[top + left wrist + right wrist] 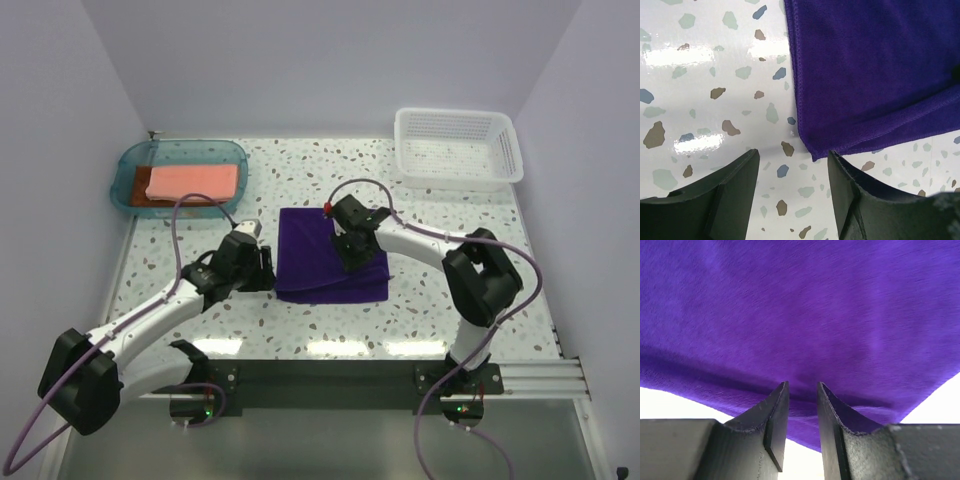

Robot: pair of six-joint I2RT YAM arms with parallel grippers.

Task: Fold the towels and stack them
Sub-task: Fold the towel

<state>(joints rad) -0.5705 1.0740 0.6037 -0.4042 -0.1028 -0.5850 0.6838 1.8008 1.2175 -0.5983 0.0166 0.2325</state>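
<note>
**Placement.** The deep purple terry-cloth towel [305, 250] lies flat at the middle of the speckled tabletop [420, 310], between the two arms. The left wrist view shows two layers at its near corner, so it appears to be folded once already. It sits within reach of both arms, which suits a second fold worked from opposite sides.

The salmon pink towel [193, 181] lies folded on the rust brown towel [143, 192] inside the teal translucent plastic tray [128, 165] at the far left. That is judged to be the stack in progress, with the purple towel the last piece outstanding. The white mesh basket [505, 150] stands at the far right, well apart from the work.

**Left arm.** The arm reaches forward and low. The left gripper [794, 162] is just beside the towel's left near corner. Its fingers are spread with bare tabletop between them. It holds nothing and does not touch the cloth.

**Right arm.** The arm is bent back at the elbow and reaches in over the towel from the right. The right gripper [802, 390] points down at the cloth, near its right-hand part. The fingers stand close together with a narrow gap between them, and a fold line of purple cloth runs right at the tips. Whether any cloth is nipped between them cannot be told.

**Assessment.** The stage is judged to be preparation for a further fold, or a lift towards the tray. The risk is a pinch that takes only the upper layer.
</note>
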